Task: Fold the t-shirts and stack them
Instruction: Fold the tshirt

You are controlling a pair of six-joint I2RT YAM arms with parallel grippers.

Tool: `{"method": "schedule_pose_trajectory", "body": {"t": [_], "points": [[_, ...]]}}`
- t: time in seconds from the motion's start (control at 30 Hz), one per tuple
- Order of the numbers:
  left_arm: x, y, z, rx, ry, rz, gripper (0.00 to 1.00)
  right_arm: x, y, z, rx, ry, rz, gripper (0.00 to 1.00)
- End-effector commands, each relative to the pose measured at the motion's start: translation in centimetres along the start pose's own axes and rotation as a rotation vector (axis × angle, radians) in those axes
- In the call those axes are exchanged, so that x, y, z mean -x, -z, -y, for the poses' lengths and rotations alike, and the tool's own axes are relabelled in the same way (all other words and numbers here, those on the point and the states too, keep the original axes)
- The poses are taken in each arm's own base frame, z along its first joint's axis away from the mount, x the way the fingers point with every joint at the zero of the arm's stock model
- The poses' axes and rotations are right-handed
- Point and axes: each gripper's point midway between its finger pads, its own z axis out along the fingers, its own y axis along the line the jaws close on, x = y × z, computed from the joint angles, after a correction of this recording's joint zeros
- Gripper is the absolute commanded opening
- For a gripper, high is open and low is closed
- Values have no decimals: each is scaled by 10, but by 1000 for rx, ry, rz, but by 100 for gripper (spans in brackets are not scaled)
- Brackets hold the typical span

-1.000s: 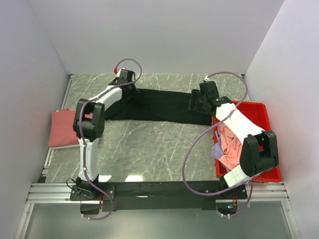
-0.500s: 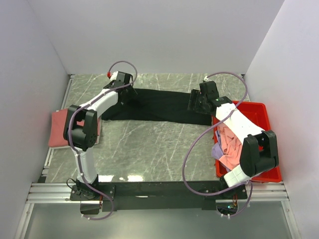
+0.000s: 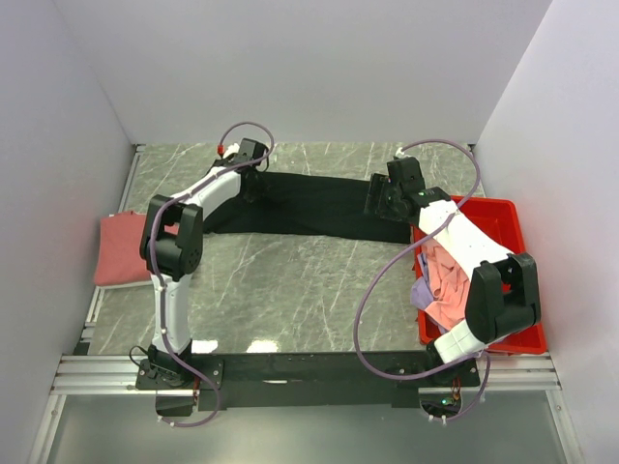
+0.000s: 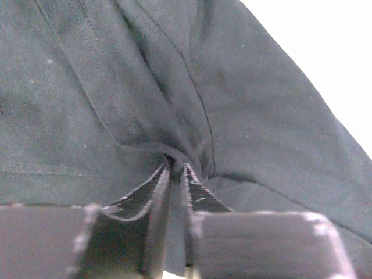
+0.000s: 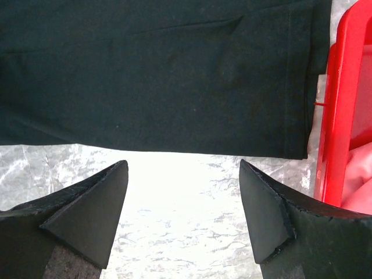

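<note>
Since half a second ago your left arm's elbow has swung back toward the middle of the table [image 3: 290, 290], and the left gripper [image 4: 175, 168] now sits slightly further right, at the far-left corner of the black t-shirt [image 3: 309, 205]. Its jaws are pinched together on a gathered fold of that cloth. Your right gripper [image 5: 183, 167] has not shifted. Its jaws stand wide apart over bare marble by the shirt's right hem, holding nothing. The shirt lies spread as a wide band across the far part of the table, its right end just beside the red bin [image 3: 517, 224]. A pink t-shirt [image 3: 447, 275] and a lavender t-shirt [image 3: 422, 293] sit bunched in that bin, and a folded salmon-red t-shirt [image 3: 121, 249] rests at the table's left edge.
</note>
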Motion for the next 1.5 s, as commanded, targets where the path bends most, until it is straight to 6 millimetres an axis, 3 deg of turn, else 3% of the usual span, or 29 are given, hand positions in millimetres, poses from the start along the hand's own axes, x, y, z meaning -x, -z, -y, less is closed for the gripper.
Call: {"method": "schedule_pose_trajectory", "body": {"t": [0.0,0.1,0.6,1.03,1.1,1.23,1.33,1.43,1.47], "points": [[15,5,12,-6,13,41,13,10,5,2,-6,7,36,83],[23,4,20,-28,-8,62,0,11,4,3,-11,6,34,83],[23,-23,63,-154,-289,78,0,9,-1,8,-45,18,14,83],[19,-43,75,-168,-360,79,2,10,-4,9,-63,21,9,83],[18,-46,77,-173,-364,76,8,9,-4,10,-67,21,4,83],[17,-45,76,-163,-371,66,49,9,-5,11,-73,23,0,83],[21,-36,75,-162,-372,83,68,9,-6,10,-69,23,-3,83],[29,-14,82,-195,-365,113,79,11,-7,9,-68,21,-4,83],[37,2,88,-221,-360,134,83,13,-5,8,-65,21,0,83]]}}
